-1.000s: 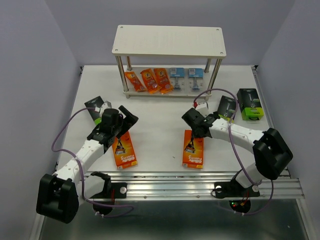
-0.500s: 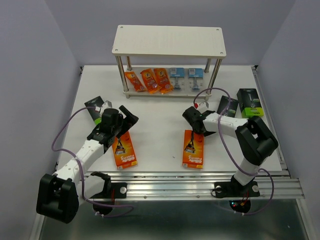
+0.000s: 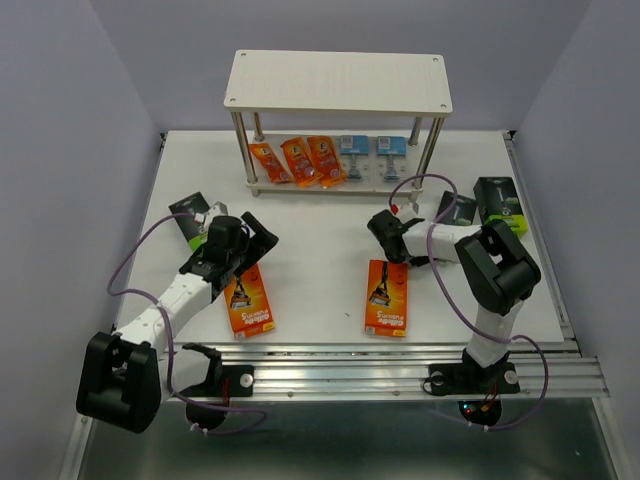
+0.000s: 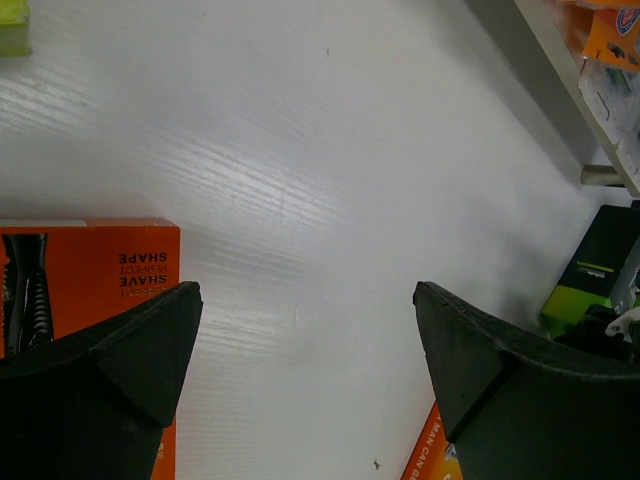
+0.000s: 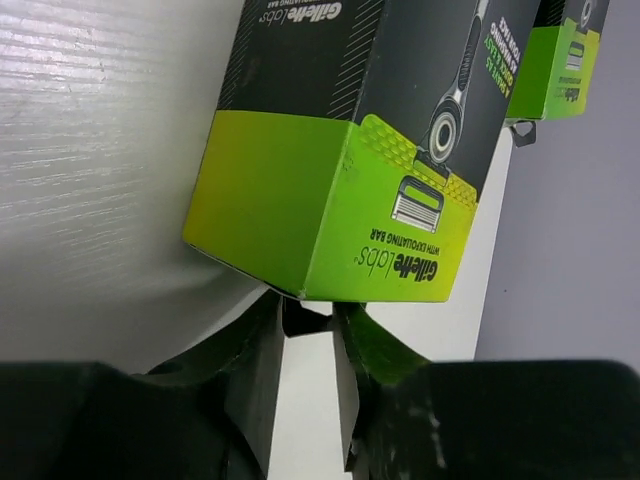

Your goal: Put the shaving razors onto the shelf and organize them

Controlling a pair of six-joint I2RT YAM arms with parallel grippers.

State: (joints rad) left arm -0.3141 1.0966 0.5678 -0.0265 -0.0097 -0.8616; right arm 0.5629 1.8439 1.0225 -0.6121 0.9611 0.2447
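Your left gripper (image 4: 305, 300) spread wide, empty, over table by flat orange box (image 4: 90, 260). Your right gripper (image 5: 308, 330) pinched nearly together, empty, tips just beside black-and-lime box (image 5: 330, 180). Foil packets (image 3: 298, 160) on shelf (image 3: 338, 80) lower board.

From the top camera I get bright, soft, even light from overhead. The white worktop (image 3: 320, 260) is nearly washed out, and the shelf (image 3: 338, 80) casts only a pale shadow on its lower board. In my left wrist view, streaky glare runs across the worktop, and the left gripper (image 4: 308, 292) shows as black, detail-less and soft-edged. In the right wrist view the black-and-lime box (image 5: 330, 190) is sharp and its print readable, with a grey shadow beneath it. The right gripper (image 5: 305, 315) looks murky.
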